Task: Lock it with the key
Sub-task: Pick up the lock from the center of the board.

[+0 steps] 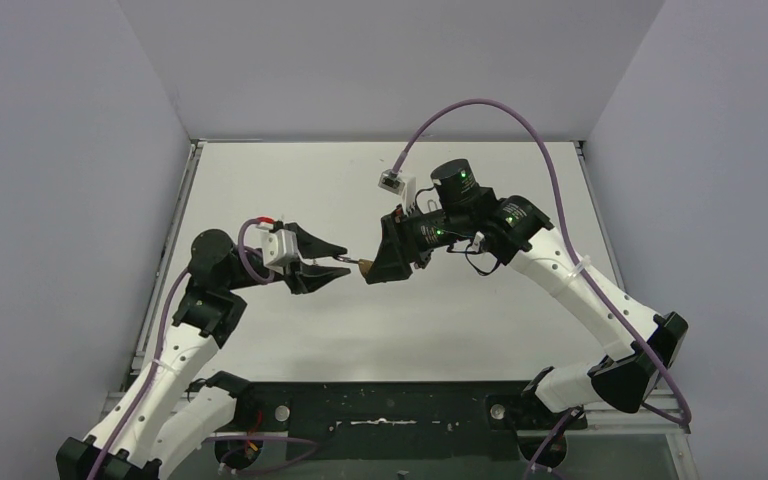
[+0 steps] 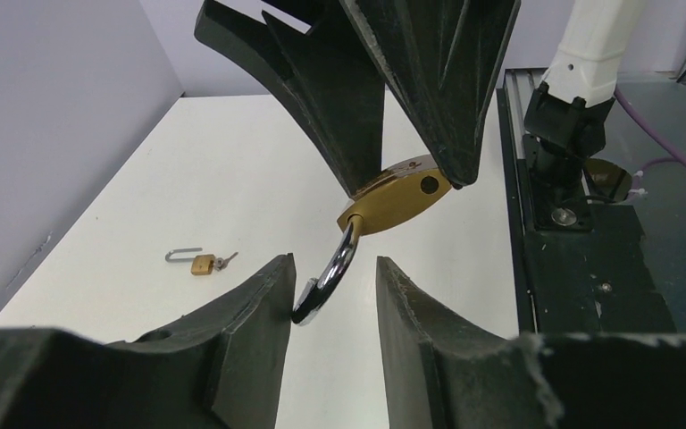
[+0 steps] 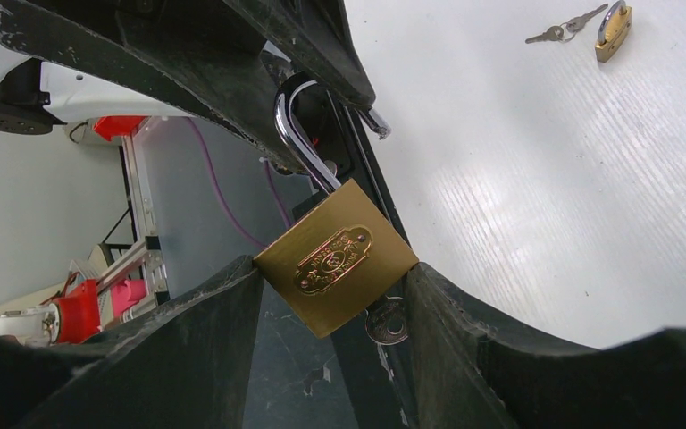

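Note:
My right gripper (image 3: 332, 268) is shut on the brass padlock (image 3: 335, 259) and holds it above the table. A key (image 3: 386, 323) sticks out of the padlock's underside. The steel shackle (image 3: 299, 134) is swung open and points toward my left gripper (image 1: 345, 260). In the left wrist view the padlock body (image 2: 397, 198) hangs from the right fingers (image 2: 438, 89). The shackle (image 2: 326, 281) reaches down between the open left fingers (image 2: 250, 313), its free tip touching the left one. In the top view both grippers meet at the padlock (image 1: 365, 268) mid-table.
A second, smaller brass padlock (image 2: 201, 262) with an open shackle and keys lies on the white table (image 2: 188, 179); a third one shows in the right wrist view (image 3: 612, 27) beside its keys (image 3: 564, 27). Grey walls enclose the table.

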